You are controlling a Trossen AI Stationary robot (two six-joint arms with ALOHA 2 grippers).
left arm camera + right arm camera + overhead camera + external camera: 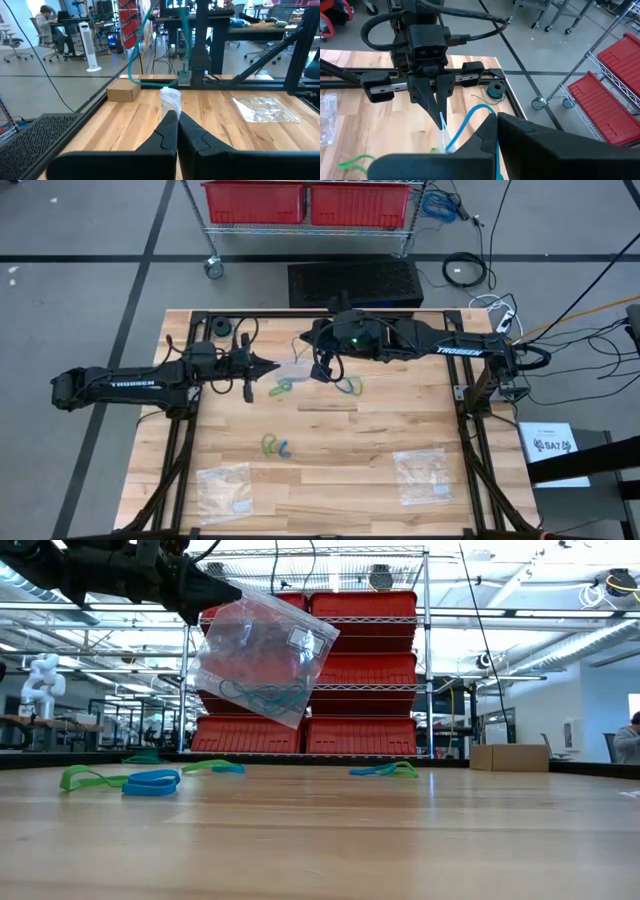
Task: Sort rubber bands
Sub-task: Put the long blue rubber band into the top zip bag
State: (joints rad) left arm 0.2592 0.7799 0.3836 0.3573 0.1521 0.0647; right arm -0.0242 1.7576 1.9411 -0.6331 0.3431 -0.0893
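Item: wooden table (330, 430), slatted top, carrying the sorting stock.

Left gripper (272, 366): near the middle of the table's far half, fingers pinched together on the edge of a clear plastic bag (262, 655). The bag hangs above the table top in the low view, tilted, with several teal loops gathered in its lower part.

Right gripper (322, 370): just beside the left one, at the other side of the same bag, fingers closed. A blue band (465, 125) runs in beside its fingers in the right wrist view; whether it is pinched there cannot be told.

Rubber bands, loose stock:
- 1 small cluster, green and blue (281, 387), just below the left gripper.
- 1 cluster, blue with green (349, 387), just below the right gripper.
- 1 cluster, green and blue (274, 446), toward the middle of the near half.
- 1 dark ring (494, 91) near the far left corner.

Also present: 2 flat clear bags (225, 488) lying near the near edge, 1 toward each corner.

Handling, as judged: the bands are very light, soft and limp, likely to snag on one another and drag neighbours along. Best taken by 1 single strand where a loop stands off the wood, with a narrow fingertip pinch. The bag film is slippery and creases easily.
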